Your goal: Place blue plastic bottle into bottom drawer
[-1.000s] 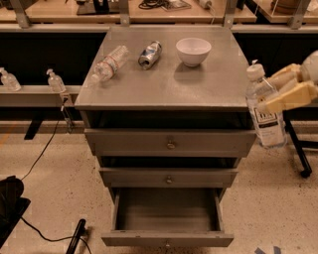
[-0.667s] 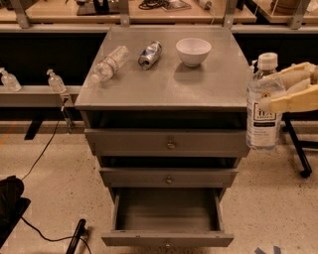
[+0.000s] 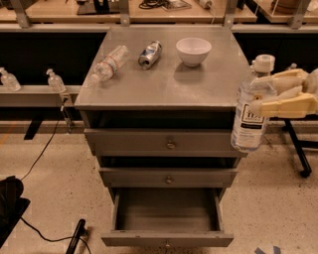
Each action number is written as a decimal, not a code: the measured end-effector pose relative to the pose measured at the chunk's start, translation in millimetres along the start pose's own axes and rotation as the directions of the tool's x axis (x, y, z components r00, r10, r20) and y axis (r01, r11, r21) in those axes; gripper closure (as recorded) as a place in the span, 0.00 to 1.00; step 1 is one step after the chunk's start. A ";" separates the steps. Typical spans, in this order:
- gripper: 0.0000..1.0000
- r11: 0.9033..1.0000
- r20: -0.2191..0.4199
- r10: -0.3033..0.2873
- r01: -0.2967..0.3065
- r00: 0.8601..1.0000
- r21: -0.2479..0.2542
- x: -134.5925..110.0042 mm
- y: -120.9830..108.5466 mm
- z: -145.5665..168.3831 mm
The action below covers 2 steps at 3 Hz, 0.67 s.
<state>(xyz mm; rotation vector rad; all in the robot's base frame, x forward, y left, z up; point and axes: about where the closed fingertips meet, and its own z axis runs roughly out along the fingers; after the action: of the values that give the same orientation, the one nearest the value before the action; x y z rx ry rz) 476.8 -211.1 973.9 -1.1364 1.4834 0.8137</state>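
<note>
Closest to me, low and far to the left of the fingers (image 3: 285, 105), a black bag (image 3: 10, 206) lies on the speckled floor (image 3: 278, 198), and a thin black cable (image 3: 44, 149) runs away from it. Next comes the bottom drawer (image 3: 166, 239) of the grey metal table (image 3: 164, 87). It stands pulled out with its deep grey inside showing, below the fingers and to their left. Above it I see the fronts of the middle drawer (image 3: 168, 177) and the top drawer (image 3: 169, 143), each with a small round knob.

The two beige fingers reach in from the right edge of my view, pointing left. They are clamped on the blue plastic bottle (image 3: 247, 121), a small clear stout one with a white cap and a white-bluish label with dark print. They grip its upper body just under the cap. The bottle hangs nearly upright in the air with a slight lean. Its base is below the fingers, level with the top drawer's front, and it overlaps the table's right front corner in my view.

Beyond the fingers and to their left, three things rest on the table. The round white bowl (image 3: 194, 51) is nearest them, then the dented silver-blue can (image 3: 150, 53) on its side. The slimmer clear bottle (image 3: 109, 64), also on its side, is farthest left. Farther left still, two small clear bottles (image 3: 55, 80) stand on a grey ledge (image 3: 30, 94). A wooden bench (image 3: 149, 12) runs along the back.
</note>
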 end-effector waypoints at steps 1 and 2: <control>1.00 0.999 0.083 0.046 -0.046 0.995 0.002 33.7 -7.6 7.4; 1.00 0.994 0.195 0.065 -0.081 0.979 0.077 123.4 -10.3 22.9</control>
<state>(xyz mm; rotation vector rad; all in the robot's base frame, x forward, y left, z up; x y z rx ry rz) 494.1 -221.9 849.7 -0.9176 1.3912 0.8775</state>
